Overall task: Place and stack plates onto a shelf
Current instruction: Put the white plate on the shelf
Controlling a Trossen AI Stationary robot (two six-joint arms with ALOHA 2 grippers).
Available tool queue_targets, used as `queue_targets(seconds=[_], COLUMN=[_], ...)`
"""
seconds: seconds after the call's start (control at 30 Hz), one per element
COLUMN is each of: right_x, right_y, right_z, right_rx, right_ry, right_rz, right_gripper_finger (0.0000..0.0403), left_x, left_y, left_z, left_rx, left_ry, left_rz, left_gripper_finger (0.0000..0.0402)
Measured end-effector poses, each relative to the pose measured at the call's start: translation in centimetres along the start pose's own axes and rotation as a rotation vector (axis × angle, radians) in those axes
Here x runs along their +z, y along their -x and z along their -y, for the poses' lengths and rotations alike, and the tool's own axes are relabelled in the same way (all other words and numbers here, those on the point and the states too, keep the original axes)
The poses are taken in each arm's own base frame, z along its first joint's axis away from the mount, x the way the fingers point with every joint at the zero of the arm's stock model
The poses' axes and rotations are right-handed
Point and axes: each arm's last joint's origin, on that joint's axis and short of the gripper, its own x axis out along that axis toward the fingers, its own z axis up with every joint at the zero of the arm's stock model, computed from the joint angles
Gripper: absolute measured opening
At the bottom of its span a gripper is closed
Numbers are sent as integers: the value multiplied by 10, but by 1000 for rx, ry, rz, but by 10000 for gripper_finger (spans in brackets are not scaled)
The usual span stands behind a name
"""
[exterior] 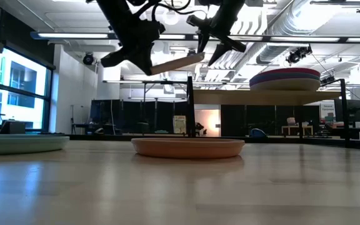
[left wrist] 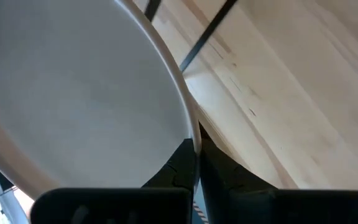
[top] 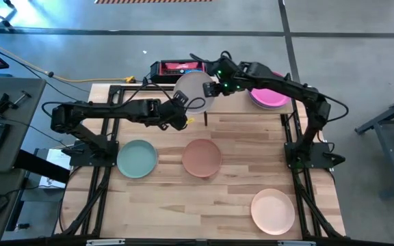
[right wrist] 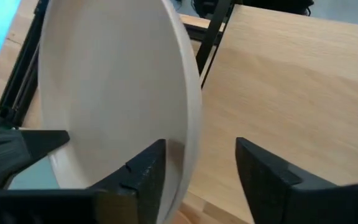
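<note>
I hold the white plate point(top: 194, 91) in the air over the table's far middle, just left of the shelf point(top: 241, 109); it is tilted in the low view point(exterior: 179, 62). My left gripper point(top: 180, 104) is shut on its near-left rim. My right gripper point(top: 214, 88) is open at the plate's right side, its fingers point(right wrist: 146, 167) straddling the rim point(right wrist: 191, 134). A stack of plates point(top: 269, 98) with a purple one on top sits on the shelf's right part point(exterior: 285, 80). My left gripper point(left wrist: 196, 152) pinches the white plate's rim point(left wrist: 191, 127) between its two fingers, one on each face, coming from the table's left. The plate is lifted clear and tilted. Whether my right gripper point(right wrist: 201, 146) touches the plate, I cannot tell.
On the table lie a mint plate point(top: 137, 158) near left, a terracotta plate point(top: 202, 157) in the middle and a peach plate point(top: 273, 210) near right. A black shelf post point(top: 206, 119) stands just below the held plate. Bare wood lies between the plates.
</note>
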Motion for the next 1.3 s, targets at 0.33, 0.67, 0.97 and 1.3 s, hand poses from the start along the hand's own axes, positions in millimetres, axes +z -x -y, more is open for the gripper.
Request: queue_targets(seconds=[0.33, 0.67, 0.97, 1.3], right_x=[0, 1, 6, 20], right_y=[0, 0, 3, 20], right_z=[0, 0, 5, 24], right_rx=[0, 1, 2, 7], right_ry=[17, 10, -19, -46], right_rz=[-1, 9, 20, 47], right_gripper_finger=[52, 6, 3, 1], left_x=[1, 1, 1, 1], left_y=[0, 0, 0, 0], left_z=[-1, -3, -4, -6], left_rx=[13, 24, 28, 38], left_ry=[13, 146, 337, 486], left_rz=[6, 16, 21, 25], left_gripper_finger=[1, 12, 39, 106])
